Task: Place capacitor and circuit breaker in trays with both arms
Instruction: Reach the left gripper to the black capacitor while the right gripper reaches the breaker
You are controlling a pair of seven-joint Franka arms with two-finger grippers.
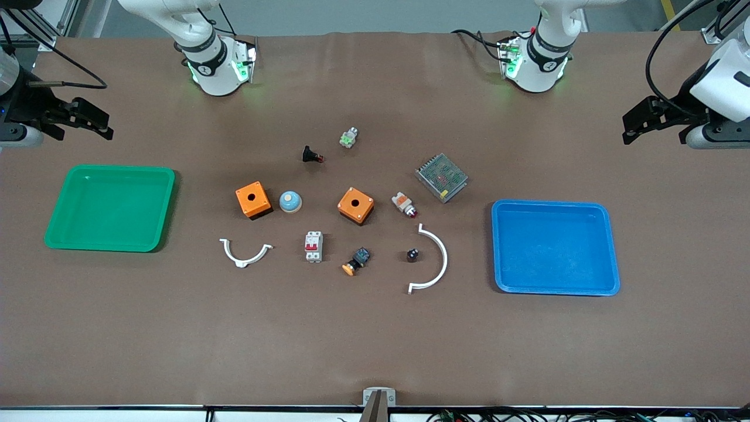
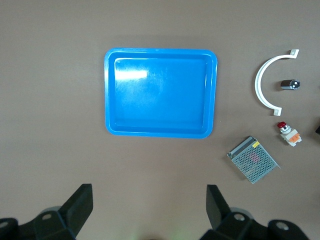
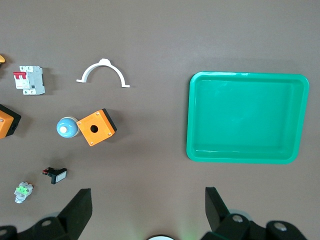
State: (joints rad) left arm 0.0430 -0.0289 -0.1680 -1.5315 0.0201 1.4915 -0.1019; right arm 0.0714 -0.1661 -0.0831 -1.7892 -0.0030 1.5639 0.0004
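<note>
The capacitor (image 1: 412,254), a tiny black cylinder, stands inside the curve of the larger white arc (image 1: 434,258). It also shows in the left wrist view (image 2: 290,84). The circuit breaker (image 1: 313,246), a white block with red toggles, lies nearer the front camera than the two orange boxes. It also shows in the right wrist view (image 3: 30,80). My left gripper (image 1: 627,125) is open and empty, up over bare table by the blue tray (image 1: 554,287); its own view (image 2: 149,200) shows it too. My right gripper (image 1: 107,126) is open and empty over bare table by the green tray (image 1: 110,243), as in its own view (image 3: 148,200).
Between the trays lie two orange boxes (image 1: 253,199) (image 1: 355,205), a blue dome (image 1: 290,201), a smaller white arc (image 1: 245,253), a mesh power supply (image 1: 441,177), a black push-button (image 1: 310,155), a white-orange part (image 1: 403,204), a black-blue button (image 1: 356,261) and a green-lit part (image 1: 348,138).
</note>
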